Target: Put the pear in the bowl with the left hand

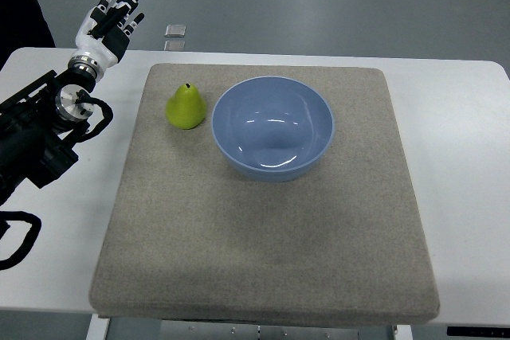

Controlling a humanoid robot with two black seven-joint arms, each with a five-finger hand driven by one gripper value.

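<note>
A green pear (186,107) stands upright on the grey mat (263,228), just left of the blue bowl (272,127), which is empty. My left hand (112,18) is at the top left, beyond the table's far edge, well up and left of the pear. Its fingers are stretched out and hold nothing. The left arm (40,133) comes in from the left edge over the white table. The right hand is not in view.
The mat lies on a white table (462,157). Two small grey squares (175,37) lie on the floor beyond the table's far edge. A black cable loop (20,238) hangs at the left edge.
</note>
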